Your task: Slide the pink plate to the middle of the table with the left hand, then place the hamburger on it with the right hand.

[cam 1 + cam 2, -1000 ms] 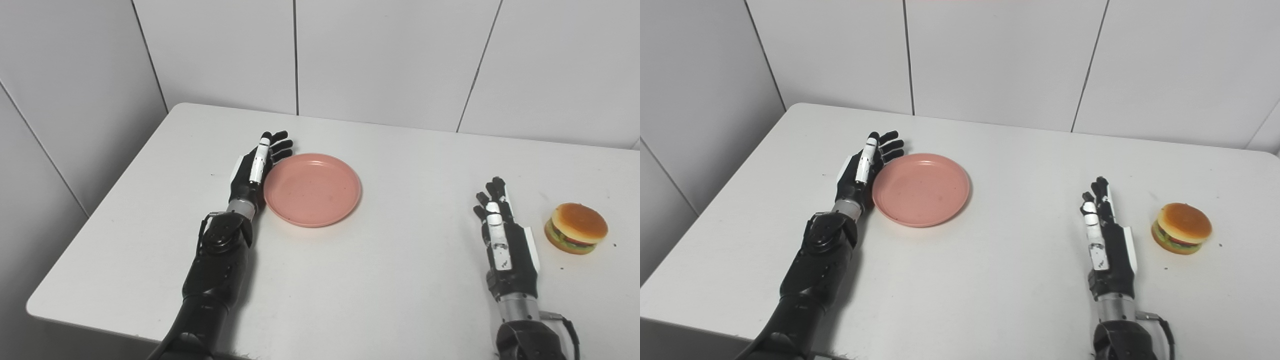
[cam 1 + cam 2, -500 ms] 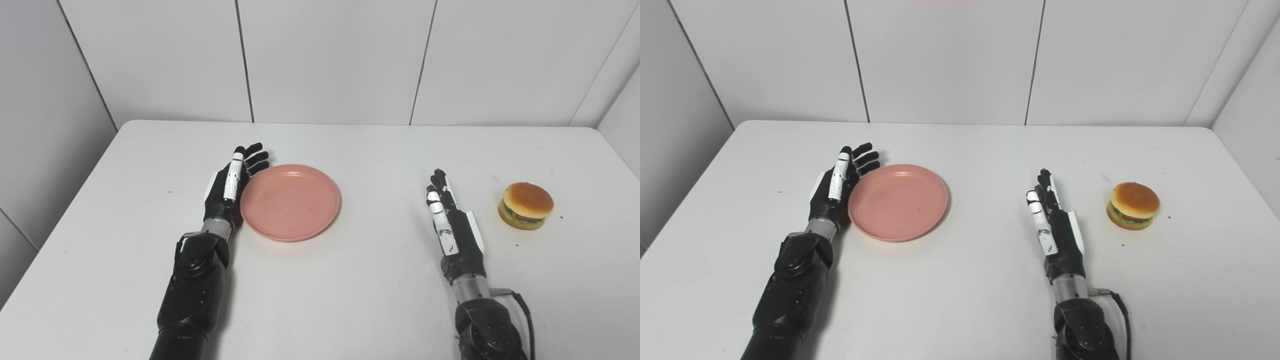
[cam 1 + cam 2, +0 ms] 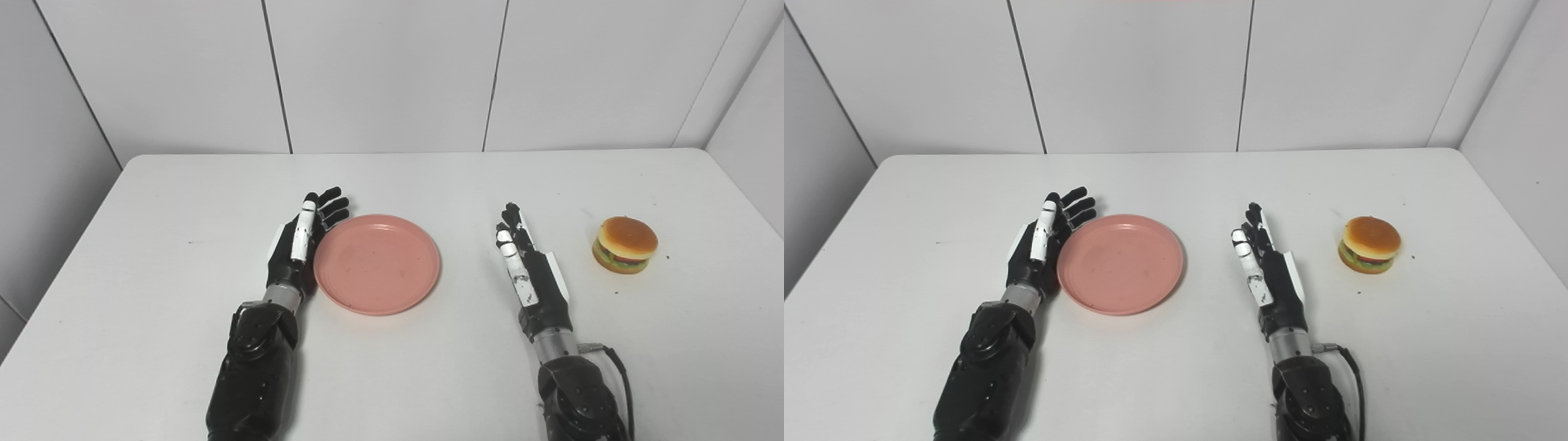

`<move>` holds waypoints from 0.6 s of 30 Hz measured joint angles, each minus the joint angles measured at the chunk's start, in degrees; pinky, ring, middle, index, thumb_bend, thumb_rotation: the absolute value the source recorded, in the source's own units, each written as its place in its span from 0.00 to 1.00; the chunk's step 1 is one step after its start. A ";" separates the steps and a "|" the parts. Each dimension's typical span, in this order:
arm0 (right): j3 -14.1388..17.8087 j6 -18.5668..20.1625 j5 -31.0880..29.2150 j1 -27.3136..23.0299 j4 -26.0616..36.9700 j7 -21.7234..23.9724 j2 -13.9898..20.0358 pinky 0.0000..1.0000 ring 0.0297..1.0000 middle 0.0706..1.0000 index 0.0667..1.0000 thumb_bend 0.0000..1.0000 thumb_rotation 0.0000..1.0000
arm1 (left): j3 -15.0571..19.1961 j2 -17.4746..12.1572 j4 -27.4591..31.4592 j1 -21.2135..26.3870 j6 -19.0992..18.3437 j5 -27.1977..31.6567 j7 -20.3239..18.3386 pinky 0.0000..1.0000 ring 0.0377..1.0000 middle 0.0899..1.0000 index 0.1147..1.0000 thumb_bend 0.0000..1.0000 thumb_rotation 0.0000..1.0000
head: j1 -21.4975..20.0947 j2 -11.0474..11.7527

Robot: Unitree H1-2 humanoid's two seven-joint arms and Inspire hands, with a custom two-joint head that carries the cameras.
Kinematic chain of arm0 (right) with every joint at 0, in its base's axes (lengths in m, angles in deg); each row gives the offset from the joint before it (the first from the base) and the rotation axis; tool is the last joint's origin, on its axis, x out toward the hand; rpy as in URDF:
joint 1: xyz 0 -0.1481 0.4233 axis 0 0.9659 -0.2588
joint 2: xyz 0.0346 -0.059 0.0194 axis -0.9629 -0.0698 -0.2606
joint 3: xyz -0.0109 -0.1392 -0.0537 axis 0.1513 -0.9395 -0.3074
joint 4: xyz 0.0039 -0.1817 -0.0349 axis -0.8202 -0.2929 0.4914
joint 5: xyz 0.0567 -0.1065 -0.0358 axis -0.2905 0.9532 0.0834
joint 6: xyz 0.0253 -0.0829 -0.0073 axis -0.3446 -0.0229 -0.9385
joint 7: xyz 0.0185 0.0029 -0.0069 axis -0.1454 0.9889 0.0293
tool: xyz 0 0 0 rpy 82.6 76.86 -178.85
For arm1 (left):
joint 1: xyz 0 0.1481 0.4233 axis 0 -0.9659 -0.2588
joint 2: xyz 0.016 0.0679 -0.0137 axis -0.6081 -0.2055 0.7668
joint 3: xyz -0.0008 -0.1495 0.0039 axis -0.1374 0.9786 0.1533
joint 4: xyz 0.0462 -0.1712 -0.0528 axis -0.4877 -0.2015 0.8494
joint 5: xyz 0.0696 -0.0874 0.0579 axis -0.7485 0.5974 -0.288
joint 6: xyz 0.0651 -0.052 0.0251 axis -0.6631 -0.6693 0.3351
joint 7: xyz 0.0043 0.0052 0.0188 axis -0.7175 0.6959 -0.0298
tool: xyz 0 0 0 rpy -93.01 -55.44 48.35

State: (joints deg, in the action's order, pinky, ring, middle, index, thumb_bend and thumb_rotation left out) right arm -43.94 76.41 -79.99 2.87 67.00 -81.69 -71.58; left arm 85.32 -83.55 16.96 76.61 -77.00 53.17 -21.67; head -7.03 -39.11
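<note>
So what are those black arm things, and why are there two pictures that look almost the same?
Those are a robot's two arms. Each ends in a hand with fingers, like yours. The two pictures come from two cameras on the robot's head, side by side like eyes, so they show the same white table from slightly different spots. On the table lie a pink plate and a toy-looking hamburger. The left hand stands on its edge against the plate's left rim, fingers open. The right hand is open too, between the plate and the hamburger, touching neither. Neither hand holds anything.
</note>
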 measured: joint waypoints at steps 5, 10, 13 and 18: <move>0.00 0.02 -0.12 0.13 0.29 0.01 -0.01 0.99 0.98 1.00 1.00 0.56 0.89 | -1.59 0.85 -0.01 -0.12 0.28 -1.25 -0.12 0.81 0.81 0.78 0.74 0.41 1.00 | 0.35 -0.26; 0.02 0.03 -0.31 0.18 0.31 0.16 0.08 0.99 0.98 1.00 1.00 0.58 0.89 | -2.81 0.89 -0.19 -0.66 1.78 -1.36 -0.95 0.81 0.81 0.78 0.75 0.42 1.00 | 0.53 -0.35; 0.05 0.04 -0.28 0.21 0.33 0.16 0.11 0.99 0.98 1.00 1.00 0.58 0.89 | -3.55 0.87 -0.41 -0.70 2.12 -1.47 -1.43 0.81 0.81 0.78 0.75 0.43 1.00 | 0.53 -0.35; 0.01 0.04 -0.10 0.23 0.38 0.10 0.11 0.98 0.97 0.99 1.00 0.58 0.89 | -5.03 1.25 -0.68 -0.77 2.75 -1.49 -1.66 0.83 0.82 0.78 0.74 0.44 1.00 | 0.44 -0.44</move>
State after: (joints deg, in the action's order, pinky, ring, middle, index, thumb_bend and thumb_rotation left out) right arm -43.94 76.45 -80.08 3.10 67.38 -81.59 -71.47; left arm 80.30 -82.31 16.28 75.84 -74.25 51.68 -23.33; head -6.59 -39.55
